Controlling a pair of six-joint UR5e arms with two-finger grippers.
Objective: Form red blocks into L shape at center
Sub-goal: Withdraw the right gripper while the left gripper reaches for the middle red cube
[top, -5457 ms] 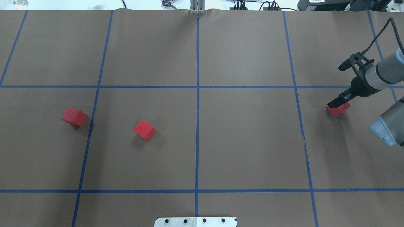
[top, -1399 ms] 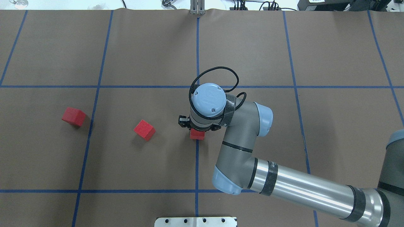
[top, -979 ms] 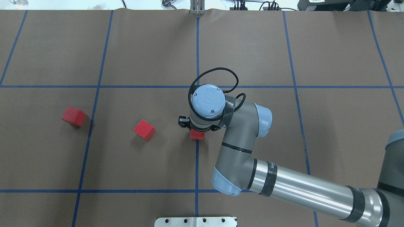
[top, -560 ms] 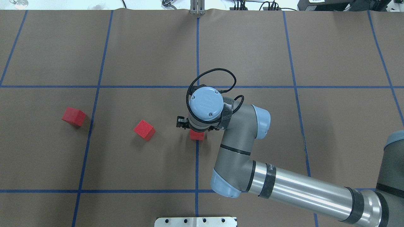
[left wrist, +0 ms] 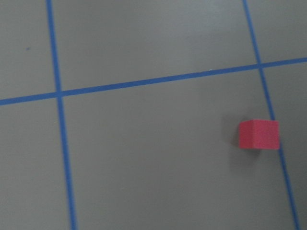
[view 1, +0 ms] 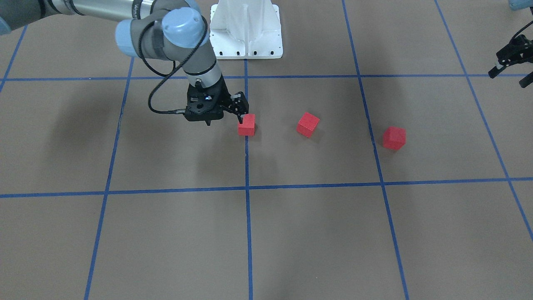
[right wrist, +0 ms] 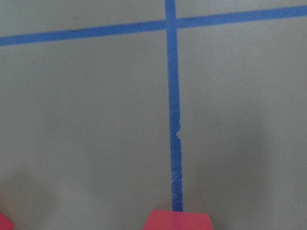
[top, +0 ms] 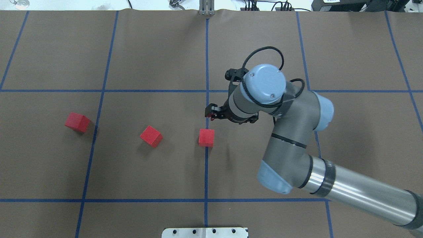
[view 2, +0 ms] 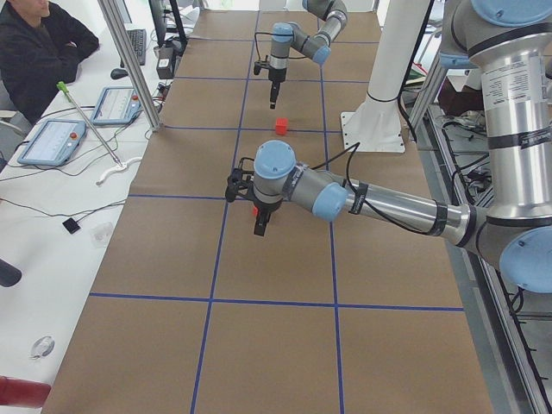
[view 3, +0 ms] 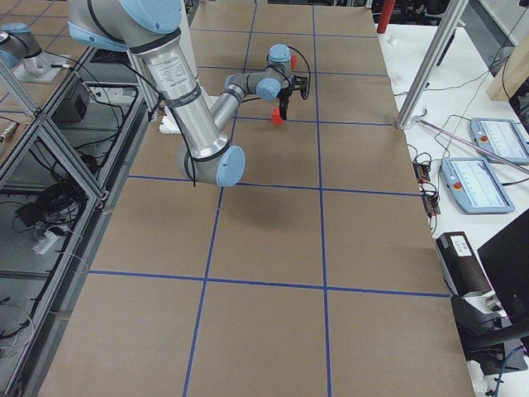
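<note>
lying free, red block point(top: 206, 137) just beside right gripper point(view 1: 225, 121); jaws spread, empty.

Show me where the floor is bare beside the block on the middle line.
Bare floor: between the line block and the nearest loose block, and on its robot side. Crowded: its right, where the right pincer hangs close.
</note>
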